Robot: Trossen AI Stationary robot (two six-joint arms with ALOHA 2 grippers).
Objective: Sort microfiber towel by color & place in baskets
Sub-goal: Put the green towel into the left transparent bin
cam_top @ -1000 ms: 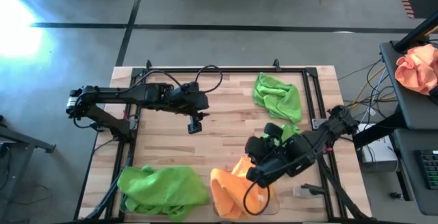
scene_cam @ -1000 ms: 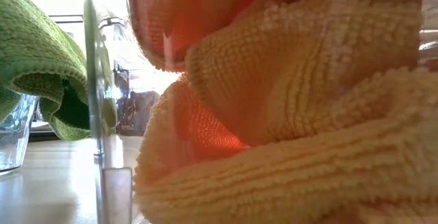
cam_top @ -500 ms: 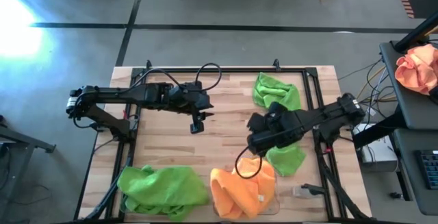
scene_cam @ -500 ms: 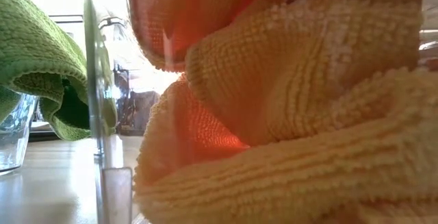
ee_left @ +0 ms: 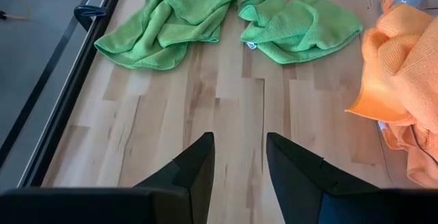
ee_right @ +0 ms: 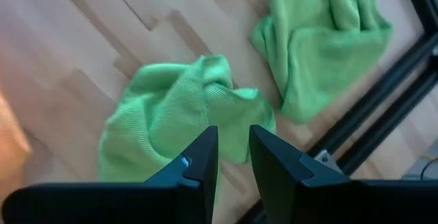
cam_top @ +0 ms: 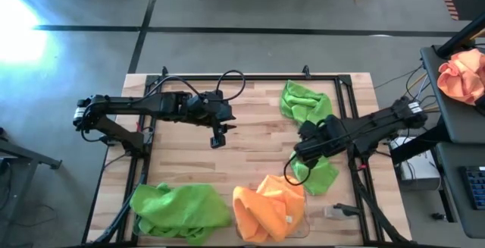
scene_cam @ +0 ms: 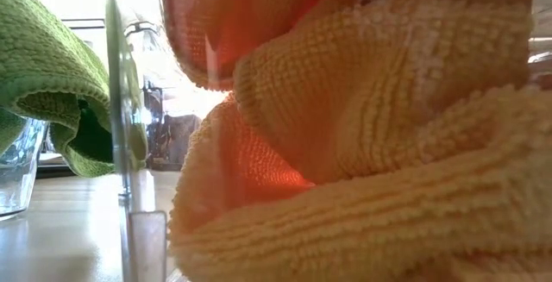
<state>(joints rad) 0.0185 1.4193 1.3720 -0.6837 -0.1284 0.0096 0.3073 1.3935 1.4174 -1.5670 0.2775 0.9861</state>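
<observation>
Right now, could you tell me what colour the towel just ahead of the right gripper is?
Bright lime green; the towel shows best in the right wrist view.

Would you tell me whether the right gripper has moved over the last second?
Yes. The right gripper has pulled away from the orange towels toward the table's far right side, and is now over the green towel beside them.

Two dark, jointed arms trail looping black cables; the left gripper (ee_left: 238, 172) and right gripper (ee_right: 231, 166) show tapered black fingers, seemingly matte.
</observation>
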